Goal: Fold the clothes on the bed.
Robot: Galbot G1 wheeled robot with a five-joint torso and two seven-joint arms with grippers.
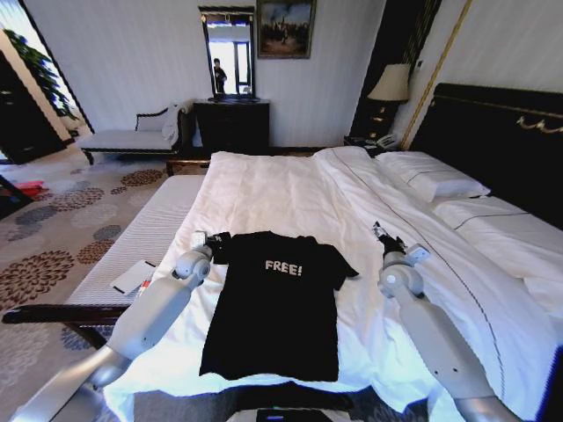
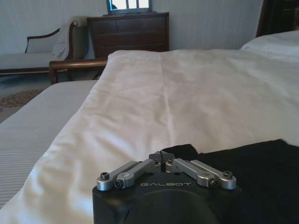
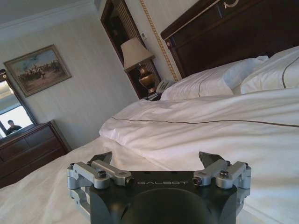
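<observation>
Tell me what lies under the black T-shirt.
The black T-shirt lies flat on the bed's white duvet, which shows all around it. The left gripper is shut on its sleeve edge. Anything beneath the fabric itself is covered.

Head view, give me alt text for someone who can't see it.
A black T-shirt lies flat on a white bed. The left tool is shut on the shirt's sleeve; the right tool hangs open over the duvet beside the other sleeve.

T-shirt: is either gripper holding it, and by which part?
The left gripper is shut on the T-shirt's left sleeve. The right gripper is open, holding nothing.
</observation>
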